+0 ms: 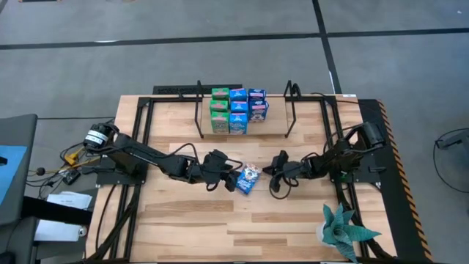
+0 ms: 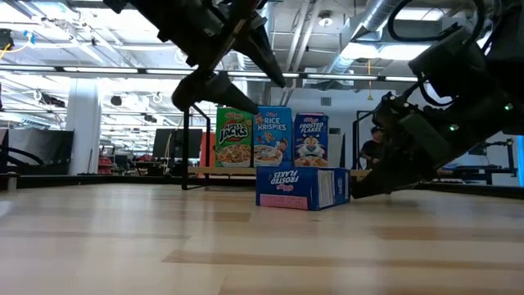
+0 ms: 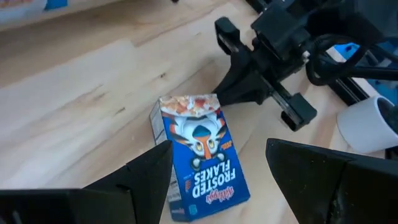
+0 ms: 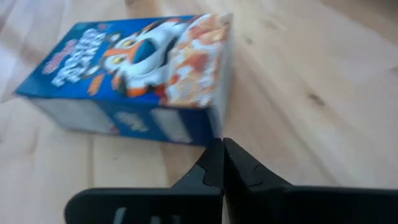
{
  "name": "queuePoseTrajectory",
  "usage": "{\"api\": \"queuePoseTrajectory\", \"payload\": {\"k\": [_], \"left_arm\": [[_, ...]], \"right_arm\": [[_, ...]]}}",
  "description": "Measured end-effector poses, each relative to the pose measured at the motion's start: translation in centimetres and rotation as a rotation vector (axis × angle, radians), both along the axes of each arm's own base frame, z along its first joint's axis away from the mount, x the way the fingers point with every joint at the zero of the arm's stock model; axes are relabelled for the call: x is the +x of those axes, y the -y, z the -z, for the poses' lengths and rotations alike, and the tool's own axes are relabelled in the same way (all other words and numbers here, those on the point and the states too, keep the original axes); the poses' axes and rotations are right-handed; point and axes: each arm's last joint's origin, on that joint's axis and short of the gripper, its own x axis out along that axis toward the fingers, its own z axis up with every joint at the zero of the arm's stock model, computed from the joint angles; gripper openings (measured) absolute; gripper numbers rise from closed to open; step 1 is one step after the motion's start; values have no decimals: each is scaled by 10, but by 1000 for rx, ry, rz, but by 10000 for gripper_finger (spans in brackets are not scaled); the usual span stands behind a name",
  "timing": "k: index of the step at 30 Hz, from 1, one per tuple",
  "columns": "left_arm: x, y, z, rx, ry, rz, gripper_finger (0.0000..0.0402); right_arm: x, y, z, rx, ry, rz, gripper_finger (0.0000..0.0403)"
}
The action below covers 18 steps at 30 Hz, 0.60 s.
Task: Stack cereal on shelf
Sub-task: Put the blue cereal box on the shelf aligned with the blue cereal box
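A dark blue Frosted Flakes box lies flat on its back near the middle of the wooden table, picture side up, with bare wood on every side of it. The left gripper hangs just beside and above the box, its fingers spread apart and holding nothing; in the left wrist view the box sits between the two dark fingers without either touching it. The right gripper rests near the other side of the box, its fingers pressed together at the tips and empty, the closed point stopping just short of the box's end in the right wrist view. At the far edge of the table stands the shelf, flanked by black wire uprights, already carrying cereal boxes in green, light blue and dark blue columns that fill its left and middle part; the board's right portion shows bare wood. A teal plant ornament sits at the near right corner, well apart from both arms. The near half of the table is bare wood.
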Motion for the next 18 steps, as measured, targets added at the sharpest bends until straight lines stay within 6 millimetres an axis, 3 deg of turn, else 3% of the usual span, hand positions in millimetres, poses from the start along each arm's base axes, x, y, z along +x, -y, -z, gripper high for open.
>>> {"api": "queuePoseTrajectory", "payload": {"k": [3, 6, 9, 15, 18], "left_arm": [[-1, 0, 1, 27, -20, 15, 245], [-1, 2, 15, 32, -93, 1, 224], [8, 5, 30, -5, -92, 29, 172], [22, 13, 67, -65, -105, 49, 22], [25, 12, 73, -84, -87, -7, 12]], "right_arm": [[0, -2, 0, 4, 3, -14, 16], [0, -3, -1, 8, 7, -16, 16], [0, -3, -1, 31, 13, -2, 16], [0, -7, -6, 40, 41, -16, 16], [0, -8, -13, 42, 57, -23, 16]]}}
